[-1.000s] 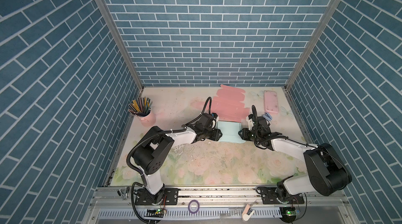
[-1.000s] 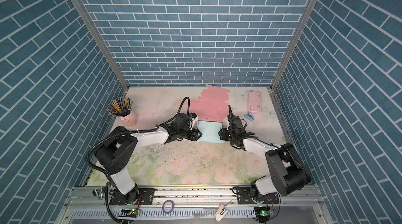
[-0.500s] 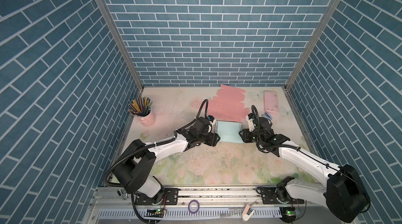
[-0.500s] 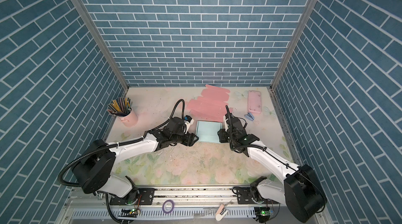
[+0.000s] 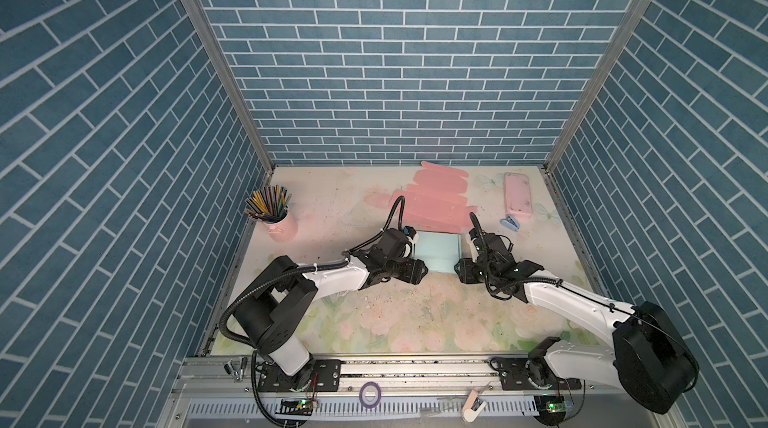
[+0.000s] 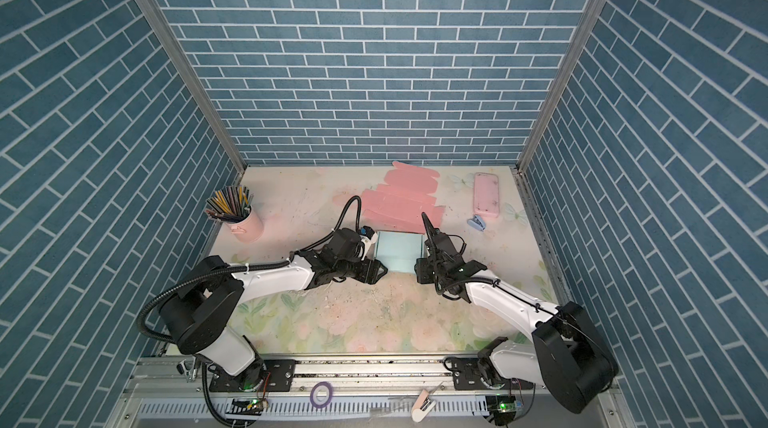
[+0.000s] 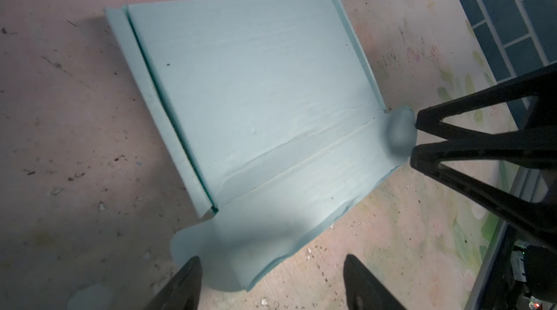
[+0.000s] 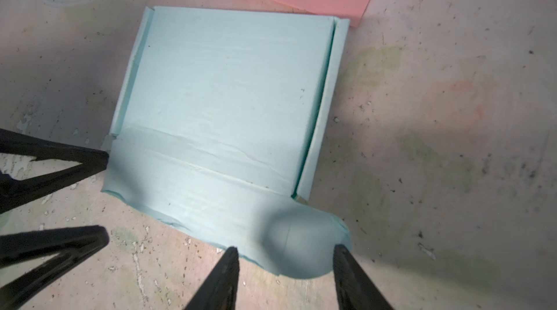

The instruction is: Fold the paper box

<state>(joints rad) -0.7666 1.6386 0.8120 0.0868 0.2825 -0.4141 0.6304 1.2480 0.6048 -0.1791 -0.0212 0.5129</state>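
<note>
Now, jaws apart and empty, left gripper and right gripper flank the paper box ear tabs just ahead; pinch squarely, then fold both together.

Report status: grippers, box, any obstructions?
Left gripper open, right gripper open, both at near flap corners. Blue paper box lying flat, near flap unfolded. Pink sheets at far edge, not blocking.

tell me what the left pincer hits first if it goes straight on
Most likely the blue paper box: its near flap lies right ahead of the open left pincer. How high the pincer sits above the flap is unclear.
</note>
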